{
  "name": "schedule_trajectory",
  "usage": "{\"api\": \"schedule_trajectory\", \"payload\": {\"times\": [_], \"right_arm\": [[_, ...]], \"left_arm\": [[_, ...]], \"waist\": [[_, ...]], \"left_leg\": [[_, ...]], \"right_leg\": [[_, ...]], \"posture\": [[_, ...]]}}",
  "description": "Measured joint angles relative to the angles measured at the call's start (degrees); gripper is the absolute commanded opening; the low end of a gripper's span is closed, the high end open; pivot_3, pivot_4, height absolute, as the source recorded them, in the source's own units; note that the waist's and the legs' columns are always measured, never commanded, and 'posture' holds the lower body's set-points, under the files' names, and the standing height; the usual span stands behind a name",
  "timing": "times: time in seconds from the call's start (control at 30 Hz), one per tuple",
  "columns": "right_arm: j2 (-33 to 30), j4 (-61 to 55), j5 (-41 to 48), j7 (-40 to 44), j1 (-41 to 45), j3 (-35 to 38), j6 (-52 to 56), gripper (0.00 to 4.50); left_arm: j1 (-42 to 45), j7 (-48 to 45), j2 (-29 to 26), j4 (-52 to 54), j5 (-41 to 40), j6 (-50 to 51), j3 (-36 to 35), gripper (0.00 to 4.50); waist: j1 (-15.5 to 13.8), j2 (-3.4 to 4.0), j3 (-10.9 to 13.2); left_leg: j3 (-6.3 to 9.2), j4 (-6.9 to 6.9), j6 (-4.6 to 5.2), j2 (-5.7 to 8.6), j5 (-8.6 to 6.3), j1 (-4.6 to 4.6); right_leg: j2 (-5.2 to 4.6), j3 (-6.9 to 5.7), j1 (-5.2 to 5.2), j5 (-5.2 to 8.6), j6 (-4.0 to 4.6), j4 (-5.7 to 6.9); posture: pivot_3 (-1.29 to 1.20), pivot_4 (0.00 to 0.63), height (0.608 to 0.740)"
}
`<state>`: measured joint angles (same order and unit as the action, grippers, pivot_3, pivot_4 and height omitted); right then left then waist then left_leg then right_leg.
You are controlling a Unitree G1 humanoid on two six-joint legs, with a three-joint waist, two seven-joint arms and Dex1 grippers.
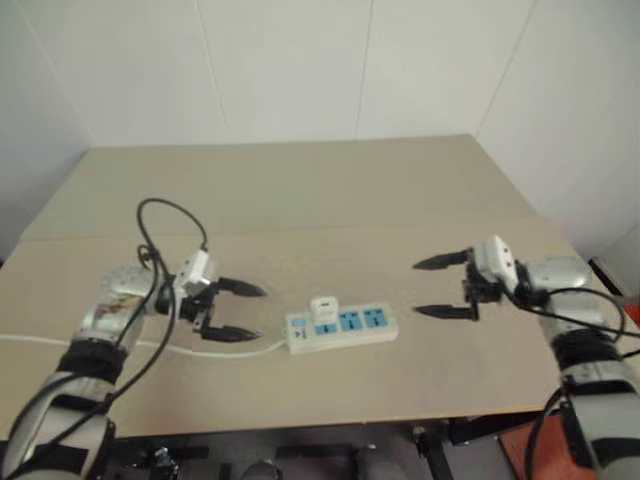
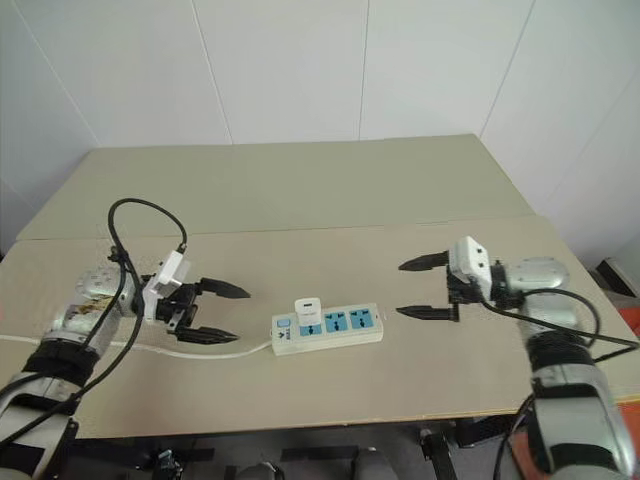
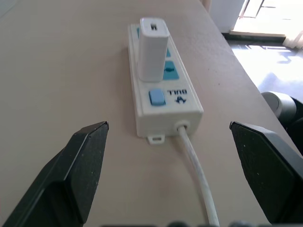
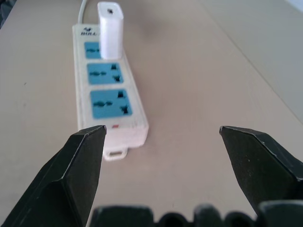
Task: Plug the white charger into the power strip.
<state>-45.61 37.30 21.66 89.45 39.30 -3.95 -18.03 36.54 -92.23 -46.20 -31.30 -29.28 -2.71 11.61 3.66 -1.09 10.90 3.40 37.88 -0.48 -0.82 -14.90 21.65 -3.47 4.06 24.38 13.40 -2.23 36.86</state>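
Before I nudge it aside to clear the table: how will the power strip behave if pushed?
The power strip looks rigid and flat, so it should slide, not roll. Its cord may drag or pivot it. The white charger standing upright in it could catch a bump.

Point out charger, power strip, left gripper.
white charger (image 3: 153,49), left wrist view, front face.
power strip (image 4: 110,105), right wrist view, nearest blue socket.
left gripper (image 1: 245,312), left eye view, midway between its open fingertips.

white cord (image 3: 196,165) cut off by frame edge
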Motion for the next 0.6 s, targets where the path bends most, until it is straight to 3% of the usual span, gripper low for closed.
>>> {"api": "schedule_trajectory", "payload": {"times": [0.2, 0.6], "right_arm": [[-5.70, -7.55, 1.99, 0.02, -5.26, 0.08, 3.66, 4.50], [-5.78, -10.60, -1.37, -0.04, -10.98, 0.25, 2.84, 4.50]], "left_arm": [[-1.59, 0.00, -1.18, -1.17, -1.09, -2.24, 1.69, 4.48], [-3.22, -0.01, 0.46, -0.51, -1.08, -2.30, 3.19, 4.48]], "waist": [[-0.09, -0.04, 0.08], [-0.53, -0.08, 0.10]], "left_leg": [[-0.03, 0.00, 0.00, 0.00, 0.00, -0.02], [-0.05, 0.06, 0.00, 0.00, 0.01, -0.03]], "right_leg": [[0.02, 0.00, -0.02, 0.00, -0.01, 0.00], [0.02, 0.01, -0.03, -0.01, -0.01, 0.06]], "posture": [[0.00, 0.150, 0.740], [0.00, 0.150, 0.740]]}}
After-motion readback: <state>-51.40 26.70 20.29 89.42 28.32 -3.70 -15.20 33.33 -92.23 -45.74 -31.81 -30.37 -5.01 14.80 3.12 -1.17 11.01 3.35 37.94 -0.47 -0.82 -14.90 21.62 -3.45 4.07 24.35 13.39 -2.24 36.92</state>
